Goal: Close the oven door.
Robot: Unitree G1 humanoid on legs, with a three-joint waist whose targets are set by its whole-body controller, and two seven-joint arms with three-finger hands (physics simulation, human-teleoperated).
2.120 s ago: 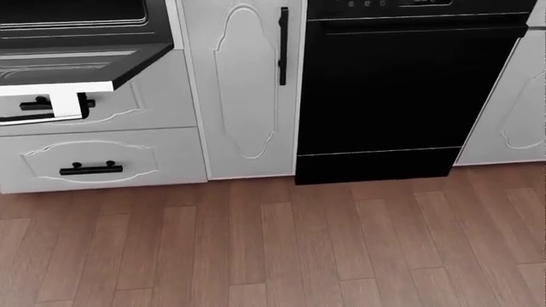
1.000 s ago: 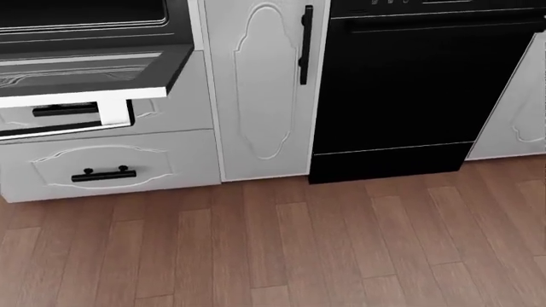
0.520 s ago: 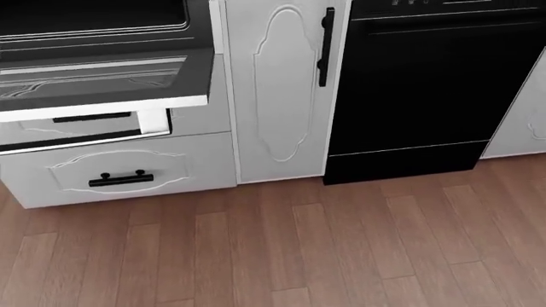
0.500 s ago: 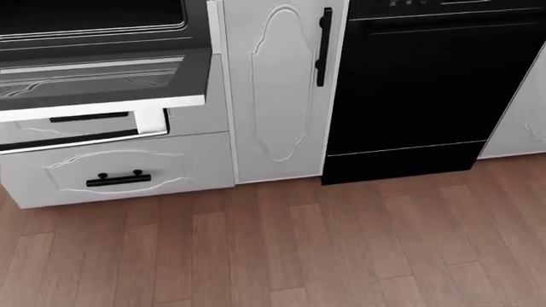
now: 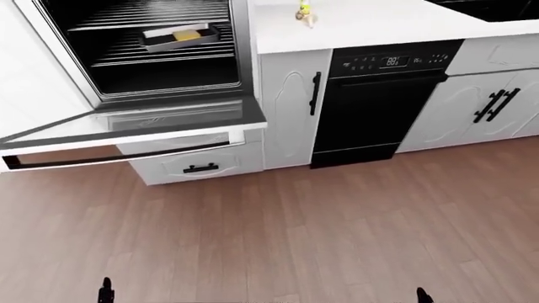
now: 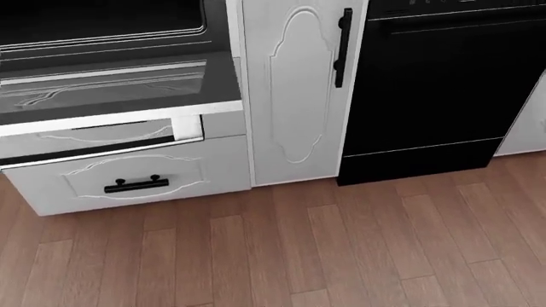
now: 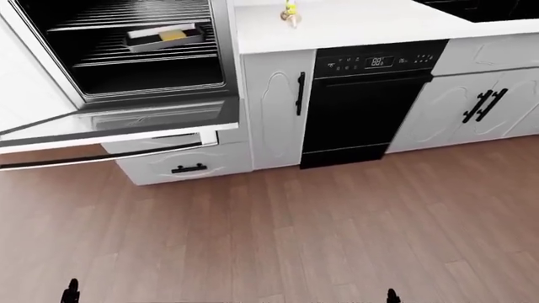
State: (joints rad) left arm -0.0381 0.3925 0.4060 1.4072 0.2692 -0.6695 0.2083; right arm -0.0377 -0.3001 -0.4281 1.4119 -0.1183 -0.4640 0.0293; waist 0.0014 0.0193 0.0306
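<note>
The oven door (image 5: 134,126) hangs open, folded down to about level, at the left of the left-eye view. Its black handle bar (image 5: 118,154) runs along its near edge. Behind it the dark oven cavity (image 5: 156,50) shows wire racks and a tray (image 5: 177,36) with something yellow in it. In the head view the door (image 6: 111,89) fills the upper left. Only a dark tip of my left hand (image 5: 105,291) and of my right hand (image 5: 424,295) shows at the bottom edge, far below the door. Their fingers are hidden.
Under the door sits a white drawer (image 6: 136,182) with a black pull. To its right stand a narrow white cabinet door (image 6: 294,89) and a black dishwasher (image 6: 435,83). A small bottle (image 5: 305,12) stands on the white counter (image 5: 362,22). Wooden floor (image 5: 295,233) fills the lower half.
The whole head view has slid to the right, so the camera has moved left. The oven door and the drawer under it now take up more of the picture.
</note>
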